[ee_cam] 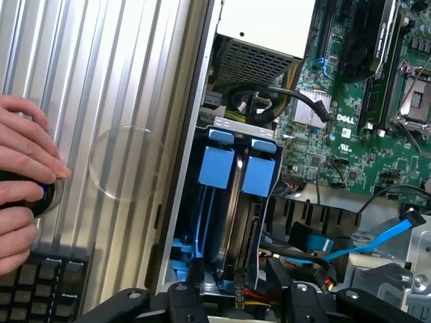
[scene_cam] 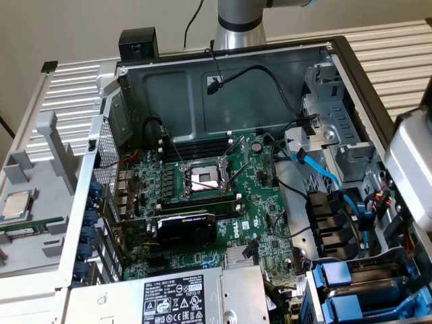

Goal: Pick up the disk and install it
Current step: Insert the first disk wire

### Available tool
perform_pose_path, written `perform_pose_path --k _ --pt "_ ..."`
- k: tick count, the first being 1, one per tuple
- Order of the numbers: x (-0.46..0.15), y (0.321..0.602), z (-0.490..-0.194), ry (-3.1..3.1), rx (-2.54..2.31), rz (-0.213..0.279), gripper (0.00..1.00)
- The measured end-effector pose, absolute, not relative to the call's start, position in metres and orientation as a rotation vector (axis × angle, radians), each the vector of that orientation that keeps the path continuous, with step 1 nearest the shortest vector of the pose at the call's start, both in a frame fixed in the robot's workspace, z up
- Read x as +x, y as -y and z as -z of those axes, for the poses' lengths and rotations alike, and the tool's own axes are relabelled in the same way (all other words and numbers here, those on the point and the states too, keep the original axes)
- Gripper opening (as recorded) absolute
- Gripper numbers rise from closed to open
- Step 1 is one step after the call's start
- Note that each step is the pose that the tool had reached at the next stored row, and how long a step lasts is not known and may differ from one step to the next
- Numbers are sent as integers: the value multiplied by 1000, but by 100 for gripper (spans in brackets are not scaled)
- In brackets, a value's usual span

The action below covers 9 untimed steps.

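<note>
The open computer case [scene_cam: 202, 74] is lying on the ribbed surface [ee_cam: 121, 67], showing its green board [scene_cam: 270, 226]. In the drive bay [ee_cam: 244, 125] at one corner, the disk [ee_cam: 258, 176] in its blue frame is standing on edge, just beside a second disk [ee_cam: 217, 167]. The hand [ee_cam: 237, 299] is hovering near the two, its fingers standing wide apart and gripping nothing.

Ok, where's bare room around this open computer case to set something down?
The ribbed table has a clear round disc on it between the person's hand and the case wall, but lies bare beyond the case on the exterior view's right. Inside, motherboard, cables and blue drive carriers crowd everything.
</note>
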State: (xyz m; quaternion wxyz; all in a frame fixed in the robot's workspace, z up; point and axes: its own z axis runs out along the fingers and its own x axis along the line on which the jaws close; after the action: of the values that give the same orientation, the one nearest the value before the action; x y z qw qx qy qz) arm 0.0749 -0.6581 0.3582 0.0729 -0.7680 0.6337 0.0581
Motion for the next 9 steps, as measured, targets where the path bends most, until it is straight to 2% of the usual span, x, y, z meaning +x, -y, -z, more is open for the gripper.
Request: perform_pose_path --k 9 --pt "75 657 -350 -1889 -2315 -183 49"
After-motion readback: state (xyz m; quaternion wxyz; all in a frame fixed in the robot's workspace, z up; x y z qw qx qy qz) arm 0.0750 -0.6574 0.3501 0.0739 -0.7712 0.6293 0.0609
